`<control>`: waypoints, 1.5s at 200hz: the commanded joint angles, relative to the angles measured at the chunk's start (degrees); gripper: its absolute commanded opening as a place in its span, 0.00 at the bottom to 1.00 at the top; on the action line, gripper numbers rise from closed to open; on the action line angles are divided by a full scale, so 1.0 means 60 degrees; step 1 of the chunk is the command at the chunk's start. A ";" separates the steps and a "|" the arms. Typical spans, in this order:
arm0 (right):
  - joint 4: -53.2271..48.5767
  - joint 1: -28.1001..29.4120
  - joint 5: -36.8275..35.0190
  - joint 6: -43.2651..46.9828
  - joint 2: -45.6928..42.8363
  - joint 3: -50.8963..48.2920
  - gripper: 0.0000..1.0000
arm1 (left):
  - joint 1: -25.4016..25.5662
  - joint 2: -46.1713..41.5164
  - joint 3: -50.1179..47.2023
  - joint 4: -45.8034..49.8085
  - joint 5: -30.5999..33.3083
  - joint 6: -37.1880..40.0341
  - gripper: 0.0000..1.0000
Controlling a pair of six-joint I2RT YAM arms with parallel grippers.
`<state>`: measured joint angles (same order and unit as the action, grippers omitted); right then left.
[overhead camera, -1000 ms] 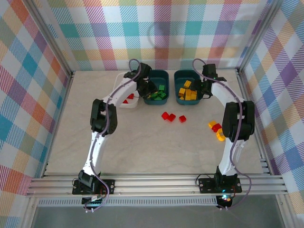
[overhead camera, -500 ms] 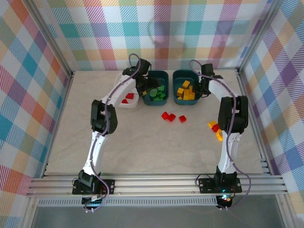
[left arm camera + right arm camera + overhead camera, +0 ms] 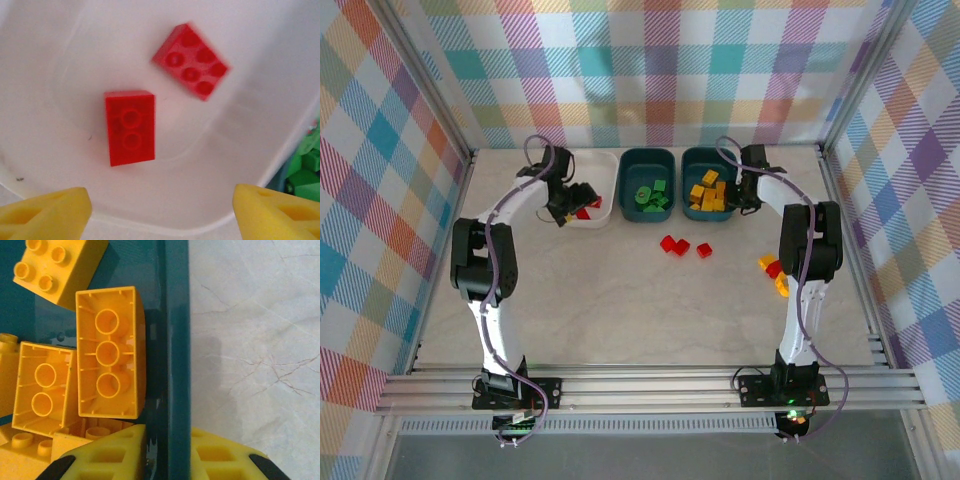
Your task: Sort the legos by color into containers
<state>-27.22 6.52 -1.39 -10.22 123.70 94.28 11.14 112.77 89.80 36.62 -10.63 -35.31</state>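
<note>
Left jaws gape empty above two red plastic bricks (image 3: 130,127) (image 3: 191,62) — right jaws pinch the wall of a dark teal plastic tub (image 3: 176,340).

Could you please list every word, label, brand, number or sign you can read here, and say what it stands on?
No text can be read.
Red bricks in the white tub: any stud embossing is too blurred.
Yellow bricks in the teal tub: plain studs and hollow undersides, no lettering legible.
Checked walls: pattern only.
</note>
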 commanded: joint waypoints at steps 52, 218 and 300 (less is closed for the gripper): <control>-0.0057 0.0319 0.0302 -0.0254 -0.0812 -0.0058 0.38 | 0.0063 -0.0938 -0.0794 -0.0867 -0.0625 -0.0207 0.77; -0.1006 0.2827 -0.0535 -0.0794 -0.4638 -0.4419 0.75 | 0.0458 -0.4921 -0.6152 -0.2324 -0.1040 -0.0868 0.80; -0.1832 0.3219 -0.2218 -0.0359 -0.2299 -0.3414 0.74 | 0.0490 -0.6257 -0.7376 -0.2066 -0.1163 -0.0811 0.81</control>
<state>-35.83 26.15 -9.82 -13.91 108.86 71.92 13.76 77.78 45.23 23.77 -17.52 -40.71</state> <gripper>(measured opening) 0.745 0.812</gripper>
